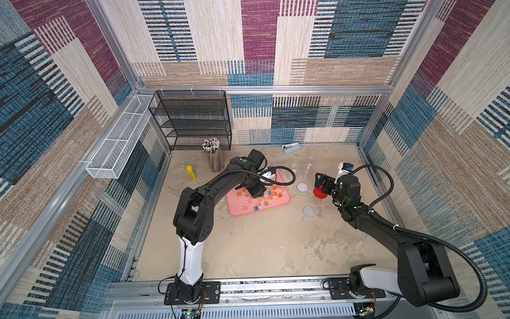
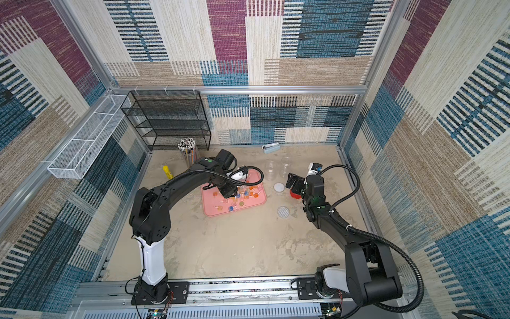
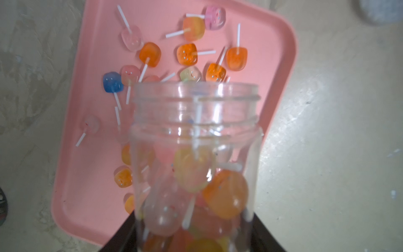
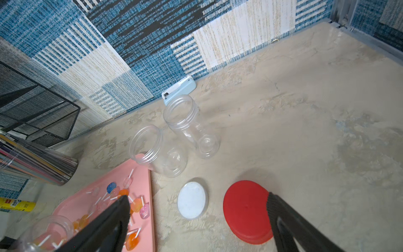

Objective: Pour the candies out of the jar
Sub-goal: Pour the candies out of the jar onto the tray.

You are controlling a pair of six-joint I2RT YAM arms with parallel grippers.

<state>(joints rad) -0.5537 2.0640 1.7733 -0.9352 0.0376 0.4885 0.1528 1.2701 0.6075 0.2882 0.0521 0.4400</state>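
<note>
Over the pink tray (image 3: 87, 185), my left gripper (image 1: 255, 192) clamped on the tipped clear jar (image 3: 196, 113), translucent orange, yellow, blue lollipops (image 3: 189, 54), some inside, others on the tray, my right gripper (image 4: 197, 197) spread wide

Patchwork woven walls (image 1: 259, 41); mottled beige tabletop (image 1: 262, 248); black mesh shelf (image 1: 193, 121) at back; white mesh basket (image 1: 116, 149) on side wall.

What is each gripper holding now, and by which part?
The left gripper holds the clear jar by its lower body, near the base. The right gripper is open above the red lid and holds nothing.
</note>
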